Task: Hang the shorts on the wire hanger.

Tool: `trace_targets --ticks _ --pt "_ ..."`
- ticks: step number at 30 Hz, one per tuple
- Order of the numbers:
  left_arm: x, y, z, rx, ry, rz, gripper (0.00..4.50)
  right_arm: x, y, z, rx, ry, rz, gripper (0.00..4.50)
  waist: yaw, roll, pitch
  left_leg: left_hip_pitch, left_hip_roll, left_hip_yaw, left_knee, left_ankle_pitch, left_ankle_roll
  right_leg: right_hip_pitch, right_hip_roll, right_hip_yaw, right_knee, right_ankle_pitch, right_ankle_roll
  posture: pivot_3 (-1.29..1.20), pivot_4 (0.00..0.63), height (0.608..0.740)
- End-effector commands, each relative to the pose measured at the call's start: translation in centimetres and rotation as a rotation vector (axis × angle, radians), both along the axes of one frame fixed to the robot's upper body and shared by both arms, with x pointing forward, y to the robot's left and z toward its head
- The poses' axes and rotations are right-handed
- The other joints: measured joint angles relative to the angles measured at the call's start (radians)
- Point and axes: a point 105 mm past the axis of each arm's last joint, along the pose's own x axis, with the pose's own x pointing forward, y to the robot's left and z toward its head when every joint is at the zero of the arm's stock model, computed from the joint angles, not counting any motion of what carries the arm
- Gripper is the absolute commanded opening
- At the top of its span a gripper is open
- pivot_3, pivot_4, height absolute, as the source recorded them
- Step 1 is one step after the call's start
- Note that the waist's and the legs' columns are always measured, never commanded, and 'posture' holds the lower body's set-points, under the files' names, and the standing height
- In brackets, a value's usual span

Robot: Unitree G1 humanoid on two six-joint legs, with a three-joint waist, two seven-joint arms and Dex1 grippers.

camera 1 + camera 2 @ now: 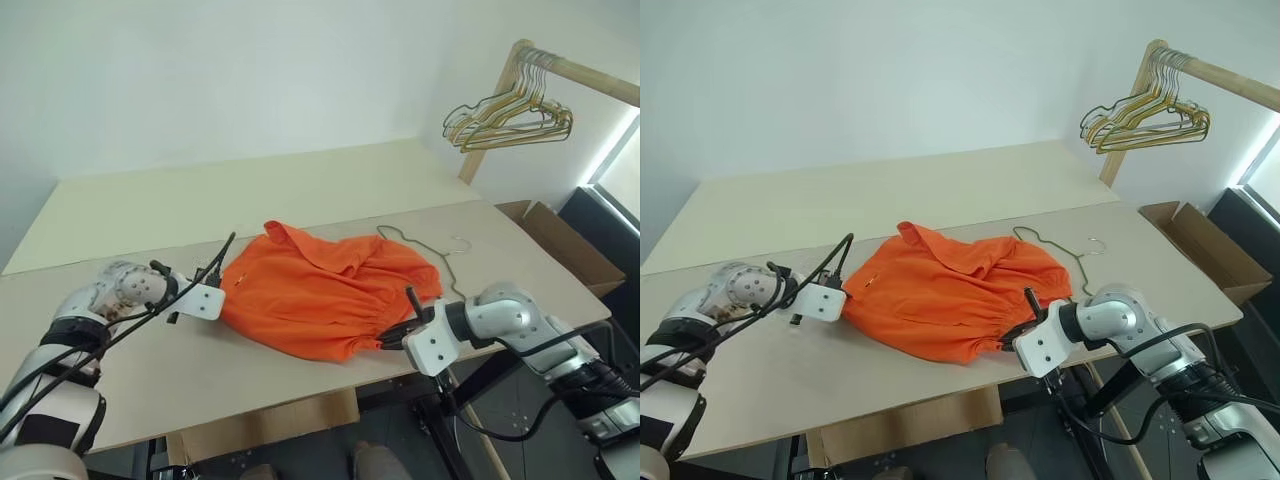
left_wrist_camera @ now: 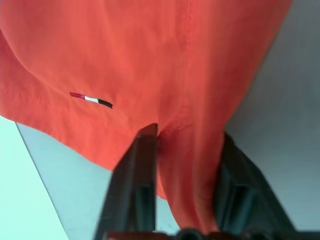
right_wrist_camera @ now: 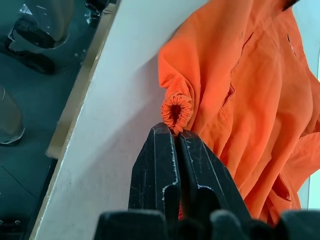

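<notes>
The bright orange shorts (image 1: 320, 290) lie crumpled in the middle of the table. At their left edge, my left gripper (image 2: 187, 170) has a fold of the orange fabric filling the gap between its two fingers. My right gripper (image 3: 176, 132) is shut on the gathered elastic waistband (image 3: 176, 110) at the shorts' near right corner, by the table's front edge. The thin dark wire hanger (image 1: 443, 262) lies flat on the table just beyond the shorts on the right. Its hook (image 1: 459, 243) is free, and part of its wire is tucked under the fabric.
A bunch of gold and pale-green wire hangers (image 1: 510, 115) hangs on a wooden rail at the back right. An open cardboard box (image 1: 560, 245) stands on the floor past the table's right end. The table's front edge (image 1: 300, 405) runs just beneath my right gripper.
</notes>
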Motion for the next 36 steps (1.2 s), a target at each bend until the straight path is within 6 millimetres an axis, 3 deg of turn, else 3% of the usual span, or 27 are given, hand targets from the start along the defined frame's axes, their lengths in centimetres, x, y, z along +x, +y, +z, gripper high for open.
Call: trace_targets --ticks 1,8,10,14,17,19,24,30,36 --pt "-0.2 -0.4 0.9 -0.061 0.0 -0.003 0.0 0.9 -0.4 0.9 0.028 0.0 -0.076 0.28 -0.008 0.0 0.0 -0.001 0.0 0.0 0.0 0.0 0.0 -0.001 0.0 0.0 0.0 0.0 0.0 -0.25 0.0 0.74" --pt "-1.4 -0.3 1.3 -0.076 0.029 0.002 0.0 1.7 -1.9 0.6 -0.031 -0.013 -0.177 2.37 -0.026 0.0 0.0 -0.001 0.0 -0.001 0.001 0.0 0.0 -0.001 0.0 0.0 0.001 0.0 0.0 -0.25 0.0 0.74" --pt "-1.8 -0.4 1.2 -0.086 0.038 0.002 0.0 1.8 -2.4 1.6 -0.023 -0.034 -0.229 3.03 -0.029 0.0 0.0 -0.001 0.0 -0.001 0.001 0.0 0.0 -0.001 0.0 0.0 0.001 0.0 0.0 -0.25 0.0 0.74" --pt "-2.6 -1.0 1.4 -0.117 0.05 0.011 0.0 -0.6 -2.5 4.0 -0.011 0.021 -0.31 4.48 -0.023 0.001 0.0 -0.004 0.0 -0.002 0.001 -0.001 0.0 -0.003 -0.001 0.0 0.001 0.0 0.001 -0.24 0.009 0.74" --pt "-3.1 -1.4 1.6 -0.131 0.054 0.012 0.0 -3.4 -1.8 3.9 -0.056 0.064 -0.313 4.48 -0.017 0.001 0.0 -0.004 0.001 -0.002 0.001 -0.001 0.0 -0.002 0.0 -0.001 0.001 0.0 0.001 -0.24 0.021 0.74" --pt "-3.4 -1.6 1.7 -0.14 0.058 0.014 0.0 -4.0 -0.9 3.3 -0.039 0.078 -0.386 4.48 -0.016 0.0 0.001 -0.003 0.002 -0.002 0.001 -0.001 0.001 -0.002 0.0 -0.001 0.001 -0.001 0.002 -0.24 0.025 0.74" --pt "-3.9 -1.7 1.6 -0.146 0.069 0.023 0.0 -3.2 -0.3 1.5 -0.047 0.066 -0.558 4.48 -0.009 0.001 0.002 -0.003 0.001 -0.001 0.001 -0.001 0.001 -0.002 0.0 0.0 0.001 -0.001 0.003 -0.24 0.039 0.74" --pt "-4.2 -1.7 1.7 -0.148 0.08 0.03 0.0 -3.0 0.4 -0.8 -0.105 0.076 -0.602 4.48 -0.009 0.0 0.005 -0.004 0.001 -0.001 0.001 -0.001 0.001 -0.003 0.0 0.0 0.0 -0.001 0.003 -0.24 0.05 0.74" --pt "-4.2 -1.6 1.9 -0.149 0.078 0.037 0.0 -1.6 0.2 -1.6 -0.152 0.012 -0.62 4.32 -0.009 0.0 0.006 -0.003 0.001 -0.001 0.001 -0.001 0.001 -0.002 0.0 0.0 0.0 -0.001 0.003 -0.23 0.053 0.74"
